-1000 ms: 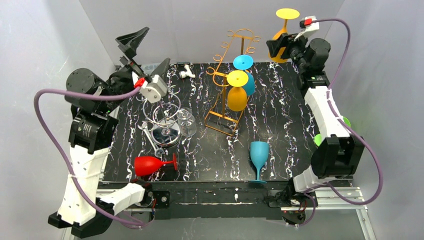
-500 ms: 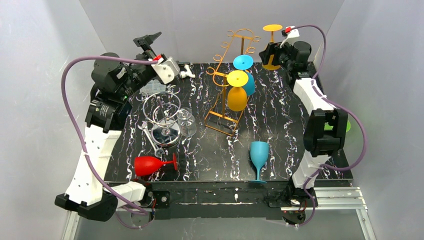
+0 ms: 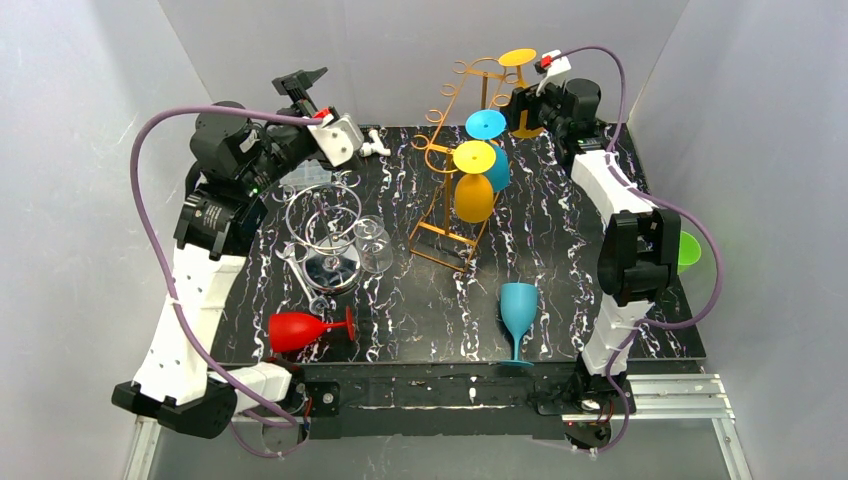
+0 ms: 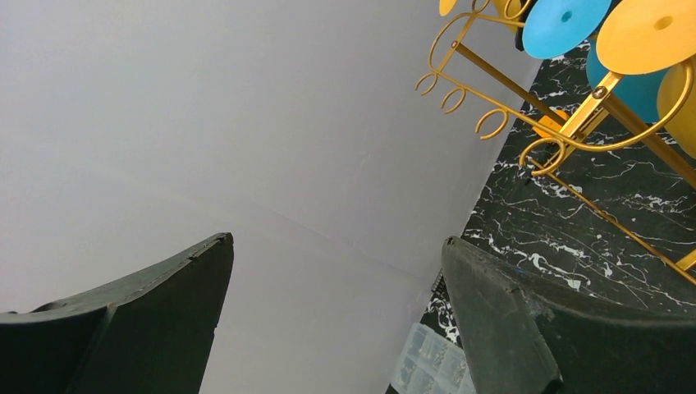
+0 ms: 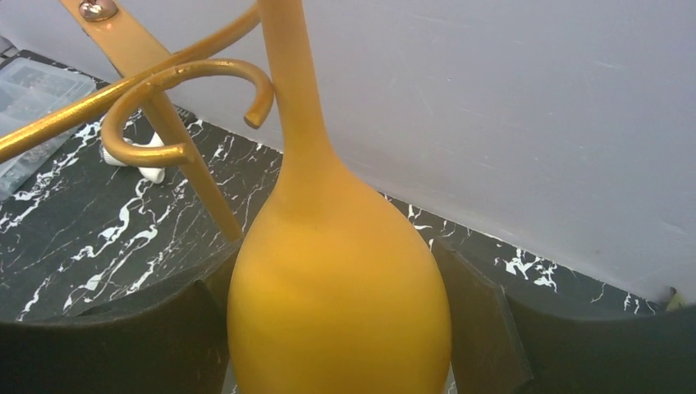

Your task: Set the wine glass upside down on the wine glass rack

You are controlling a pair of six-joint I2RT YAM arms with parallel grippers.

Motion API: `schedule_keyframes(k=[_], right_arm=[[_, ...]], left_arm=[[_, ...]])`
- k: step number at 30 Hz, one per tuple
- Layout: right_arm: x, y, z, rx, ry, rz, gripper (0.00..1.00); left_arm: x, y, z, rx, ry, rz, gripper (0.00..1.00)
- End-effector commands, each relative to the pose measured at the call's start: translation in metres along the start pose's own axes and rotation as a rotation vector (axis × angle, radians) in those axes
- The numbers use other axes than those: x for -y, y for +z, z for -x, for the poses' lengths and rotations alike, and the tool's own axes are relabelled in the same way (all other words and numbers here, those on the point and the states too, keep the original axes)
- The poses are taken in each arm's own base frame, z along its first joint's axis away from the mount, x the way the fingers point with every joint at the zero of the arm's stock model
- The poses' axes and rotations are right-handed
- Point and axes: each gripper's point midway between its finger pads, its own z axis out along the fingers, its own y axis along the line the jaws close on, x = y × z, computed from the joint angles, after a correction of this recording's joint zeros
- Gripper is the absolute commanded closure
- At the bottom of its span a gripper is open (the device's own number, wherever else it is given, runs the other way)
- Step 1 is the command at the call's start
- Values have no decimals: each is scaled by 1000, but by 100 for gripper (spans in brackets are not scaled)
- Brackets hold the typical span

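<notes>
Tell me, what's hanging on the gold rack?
A yellow glass and a blue glass, upside down. The yellow glass hides part of the blue bowl.

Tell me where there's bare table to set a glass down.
Bare tabletop lies between the gold rack and the right arm, and in front between the red glass and teal glass. The left is crowded: silver rack, clear glass.

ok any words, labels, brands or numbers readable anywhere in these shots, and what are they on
None can be read in any view.
The yellow wine glass, gold rack and marble-patterned table carry no print.
The clear compartment box is too blurred to tell if it bears any marking.
</notes>
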Motion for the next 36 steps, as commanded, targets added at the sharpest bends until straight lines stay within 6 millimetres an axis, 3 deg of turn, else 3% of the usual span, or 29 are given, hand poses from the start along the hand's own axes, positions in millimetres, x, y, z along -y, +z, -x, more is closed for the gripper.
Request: schedule_keyframes(k=[1, 16, 31, 36], right_arm=[[6, -6, 33, 85, -71, -27, 41], [3, -16, 14, 64, -114, -23, 42], [-4, -27, 31, 146, -143, -20, 45], [-10, -20, 28, 145, -135, 24, 45]], left_arm=[[-13, -13, 16, 25, 38, 39, 2], [-11, -18, 18, 34, 73, 32, 2], [-8, -17, 16, 32, 79, 22, 2], [-5, -17, 16, 34, 77, 14, 2]])
